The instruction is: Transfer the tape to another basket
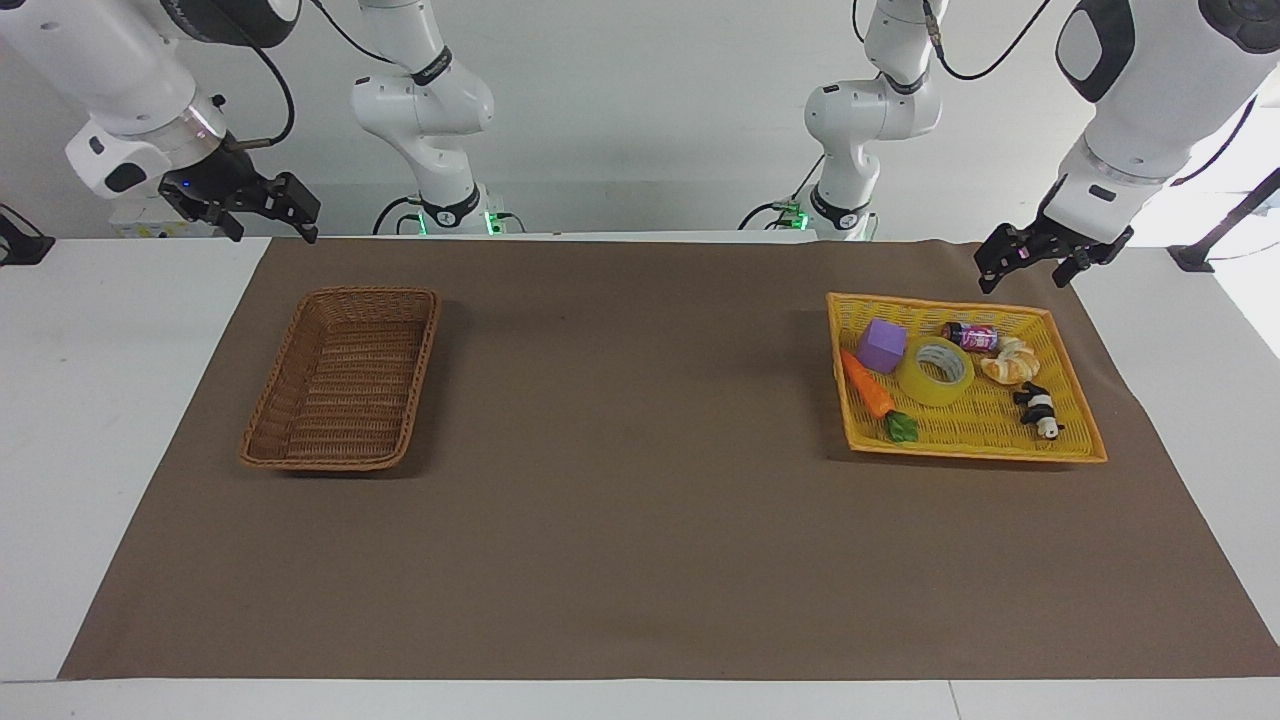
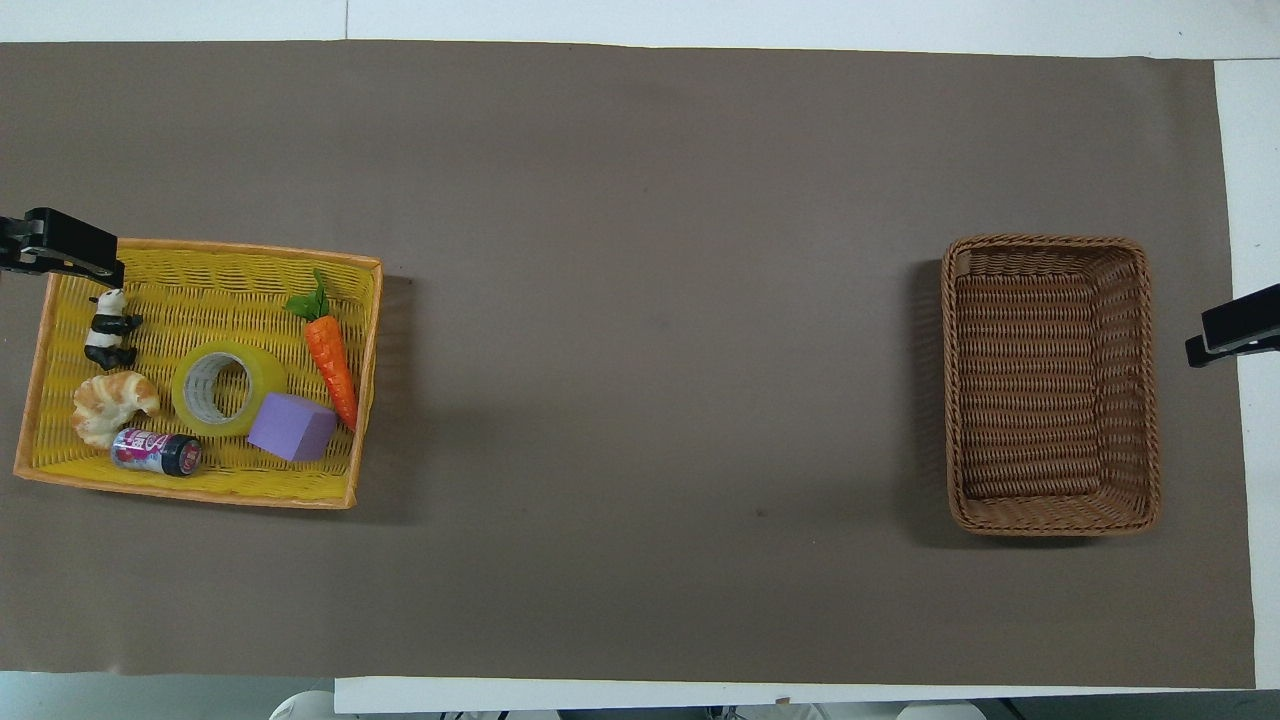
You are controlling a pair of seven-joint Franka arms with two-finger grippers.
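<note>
A: Tape (image 1: 937, 371) lying flat in yellow tray (image 1: 1075, 400), toward left arm's end of table; hole up, pale core showing. Not held.

B: Neighbours around it?

A: Purple block (image 1: 882, 346) touching it. Carrot (image 1: 866, 383) just beside both. Croissant (image 1: 1011, 362) and small can (image 1: 972, 337) near it, panda figure (image 1: 1039, 409) further along the tray.

B: Left gripper (image 1: 1030, 262)?

A: Hanging in the air over the tray's corner nearest its own base. Tape well apart from it, further out into the tray and lower. Fingers spread apart, nothing between.

B: Right gripper (image 1: 285, 205)?

A: Waiting, raised over the mat's (image 1: 640, 520) edge by the right arm's end. Fingers apart too, holding nothing. Brown wicker basket (image 1: 345, 377) below it and out from it, toward the table's middle. Nothing inside.

B: Overhead check?

A: Same layout: tape (image 2: 228, 387) in yellow tray (image 2: 200, 255), brown wicker basket (image 2: 1052, 385) well apart from it at the mat's (image 2: 640, 560) other end. Only black fingertips of the left gripper (image 2: 60, 245) at the tray's corner, and of the right gripper (image 2: 1235, 330) just beside the basket's outer wall.
</note>
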